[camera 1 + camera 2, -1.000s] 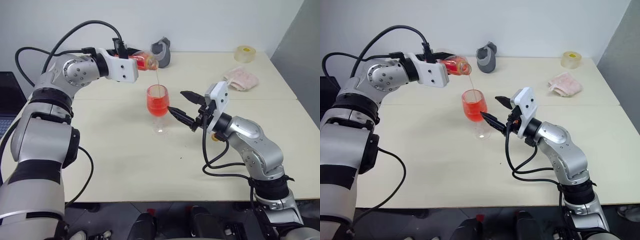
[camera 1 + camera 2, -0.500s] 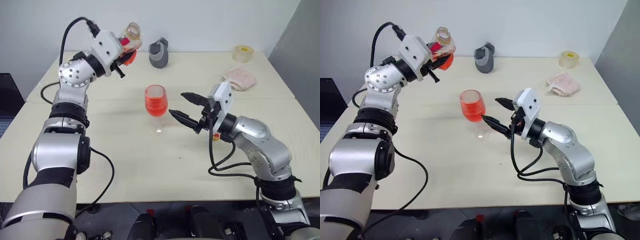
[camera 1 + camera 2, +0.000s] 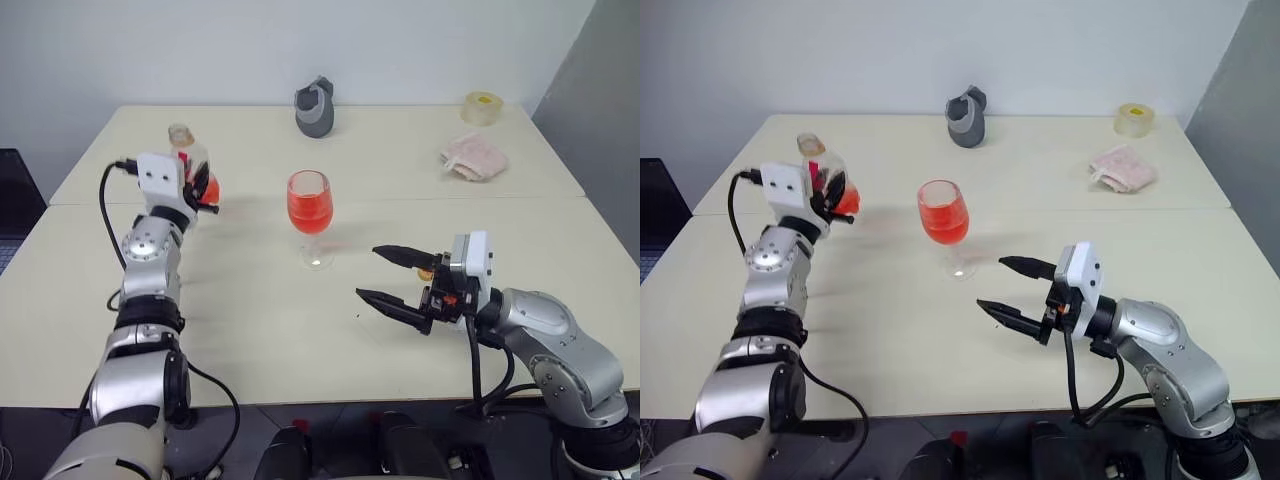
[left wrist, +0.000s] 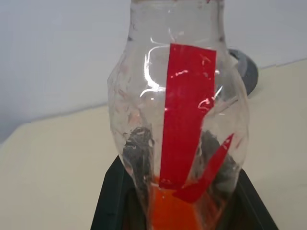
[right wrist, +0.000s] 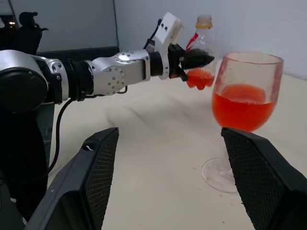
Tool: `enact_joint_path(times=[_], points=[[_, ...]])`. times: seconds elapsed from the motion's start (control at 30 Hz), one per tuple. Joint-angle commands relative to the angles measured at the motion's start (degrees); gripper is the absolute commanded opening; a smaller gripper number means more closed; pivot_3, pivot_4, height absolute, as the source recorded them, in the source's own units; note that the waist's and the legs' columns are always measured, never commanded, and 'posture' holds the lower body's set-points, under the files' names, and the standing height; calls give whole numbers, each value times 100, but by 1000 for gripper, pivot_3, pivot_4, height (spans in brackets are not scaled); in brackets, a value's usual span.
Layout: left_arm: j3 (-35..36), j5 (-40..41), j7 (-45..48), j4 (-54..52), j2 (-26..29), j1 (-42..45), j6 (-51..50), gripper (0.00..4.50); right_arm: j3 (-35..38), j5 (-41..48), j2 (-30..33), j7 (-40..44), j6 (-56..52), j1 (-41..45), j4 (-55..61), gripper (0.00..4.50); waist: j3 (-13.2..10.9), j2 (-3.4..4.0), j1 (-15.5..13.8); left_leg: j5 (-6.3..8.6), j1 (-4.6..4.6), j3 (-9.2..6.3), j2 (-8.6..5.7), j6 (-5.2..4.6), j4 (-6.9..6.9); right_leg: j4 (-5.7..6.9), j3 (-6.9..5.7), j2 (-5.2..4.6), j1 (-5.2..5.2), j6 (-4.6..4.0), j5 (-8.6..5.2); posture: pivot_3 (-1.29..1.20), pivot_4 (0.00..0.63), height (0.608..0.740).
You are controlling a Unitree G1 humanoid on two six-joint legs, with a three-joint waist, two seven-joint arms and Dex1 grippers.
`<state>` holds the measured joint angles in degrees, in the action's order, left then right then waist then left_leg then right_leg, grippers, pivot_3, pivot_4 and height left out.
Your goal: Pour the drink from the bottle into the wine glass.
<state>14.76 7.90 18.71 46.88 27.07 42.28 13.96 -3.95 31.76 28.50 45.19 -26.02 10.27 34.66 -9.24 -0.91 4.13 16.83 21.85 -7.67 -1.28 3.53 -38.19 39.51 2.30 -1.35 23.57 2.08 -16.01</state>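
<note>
Since the earlier frame, the left arm has swung down and out toward the table's left edge, taking the bottle from its tipped pouring attitude over the glass to upright. The right arm has drawn back from the glass toward the table's near edge.

Left gripper is clamped on the bottle's lower body; a small remnant of the drink sits at the bottle's base. The bottle is uncapped and held well apart from the wine glass.

The wine glass stands upright on the table, near its middle, its bowl roughly half full of red liquid.

Right gripper is empty, fingers spread wide and pointing toward the glass without touching it.
</note>
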Motion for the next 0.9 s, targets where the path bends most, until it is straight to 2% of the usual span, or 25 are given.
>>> enact_joint_path(times=[0.03,0.67,0.7,0.9], points=[[264,288,-137,-398,-63,-122,9,897,-25,-156,35,142,428,-30,14,3668,2,-5,-46,0,-1,1,0,0,0,-1,0,0,-1,0,0,0,150,740],[216,266,-144,298,-357,-491,495,897,64,-327,33,-58,491,294,-480,3668,11,-15,-132,0,-8,10,-2,1,0,-6,5,-3,-9,0,0,0,150,740],[218,271,-144,290,-357,-494,492,1599,73,-329,32,-63,488,311,-497,3668,11,-15,-131,0,-8,10,-2,0,0,-6,5,-3,-9,0,0,0,150,740],[268,368,-167,67,-355,-567,294,3483,91,-332,90,-57,471,296,-493,3668,11,-15,-126,0,-9,10,-1,0,1,-6,5,-3,-9,0,0,0,150,740]])
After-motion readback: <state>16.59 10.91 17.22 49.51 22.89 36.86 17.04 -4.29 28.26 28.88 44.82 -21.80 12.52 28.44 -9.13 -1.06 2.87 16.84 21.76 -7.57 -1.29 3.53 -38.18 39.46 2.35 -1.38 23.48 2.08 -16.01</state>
